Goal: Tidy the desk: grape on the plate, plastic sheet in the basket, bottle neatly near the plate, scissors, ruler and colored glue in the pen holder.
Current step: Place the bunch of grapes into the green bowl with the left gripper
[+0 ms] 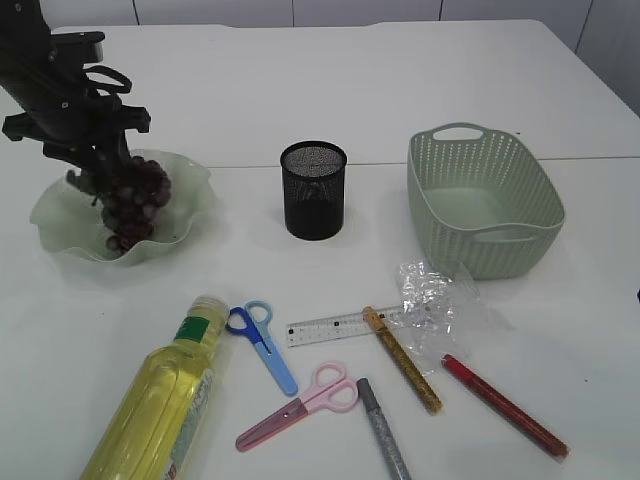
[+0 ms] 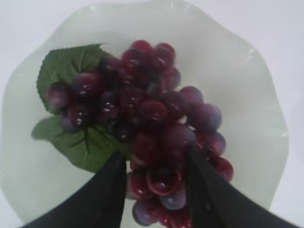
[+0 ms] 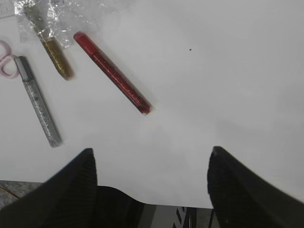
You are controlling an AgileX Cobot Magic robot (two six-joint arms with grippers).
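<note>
The dark red grape [image 1: 135,200] bunch lies on the pale green plate [image 1: 190,170]. My left gripper [image 1: 105,195] hangs over it. In the left wrist view the grape [image 2: 152,114] rests on the plate [image 2: 247,95] while the left gripper [image 2: 156,156] stands open, its fingers straddling the lower berries. The bottle [image 1: 165,400] lies on its side at the front left. Blue scissors [image 1: 262,340], pink scissors [image 1: 300,405], ruler [image 1: 330,327], gold glue [image 1: 402,360], silver glue [image 1: 383,430], red glue [image 1: 505,405] and plastic sheet [image 1: 435,305] lie on the table. My right gripper [image 3: 152,150] is open over bare table.
The black mesh pen holder [image 1: 313,190] stands upright in the middle. The green basket [image 1: 420,170] sits at the right. The right wrist view shows the red glue [image 3: 114,73], gold glue [image 3: 52,57], silver glue [image 3: 38,102] and plastic sheet [image 3: 61,14].
</note>
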